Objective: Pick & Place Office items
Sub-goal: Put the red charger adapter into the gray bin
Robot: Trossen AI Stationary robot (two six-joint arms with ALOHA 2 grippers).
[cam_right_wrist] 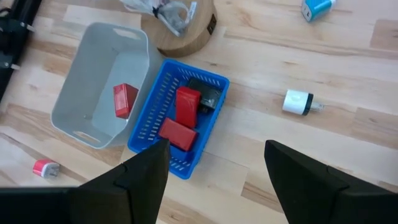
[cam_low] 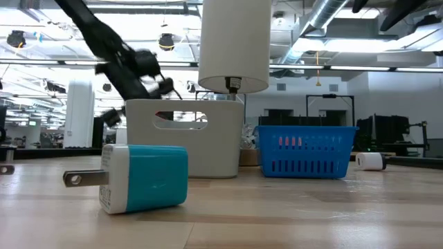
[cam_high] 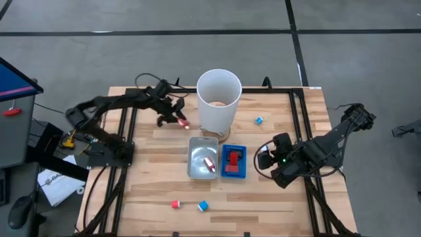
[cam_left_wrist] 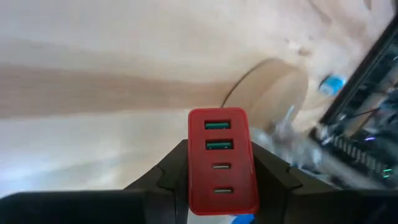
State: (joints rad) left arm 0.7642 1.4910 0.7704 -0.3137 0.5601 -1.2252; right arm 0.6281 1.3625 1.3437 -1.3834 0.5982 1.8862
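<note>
My left gripper (cam_high: 180,120) hovers above the table just left of the tall white bin (cam_high: 218,99), shut on a red USB charger block (cam_left_wrist: 221,158). My right gripper (cam_right_wrist: 217,165) waits open over the table's right side, right of the blue tray (cam_high: 233,162). The blue tray holds red blocks and a black one (cam_right_wrist: 210,94). One red block (cam_right_wrist: 125,99) lies in the silvery tray (cam_high: 195,164). Lying loose on the wood are a white charger (cam_right_wrist: 298,102), a blue-and-white charger (cam_high: 260,120), a small red piece (cam_high: 175,205) and a blue charger (cam_high: 202,206). My left gripper pinches the red charger block by its two long sides (cam_left_wrist: 194,177), one finger (cam_left_wrist: 168,177) on each. The face with the USB ports points toward the wrist camera. The fingers come from above, slanting down, and the block is lifted clear of the table.
The white bin stands on a round wooden base (cam_right_wrist: 186,37) at the table's far middle, close to my left gripper. A black frame (cam_high: 299,125) runs along the table's edges. Bare wood lies near the front edge and at the far right.
</note>
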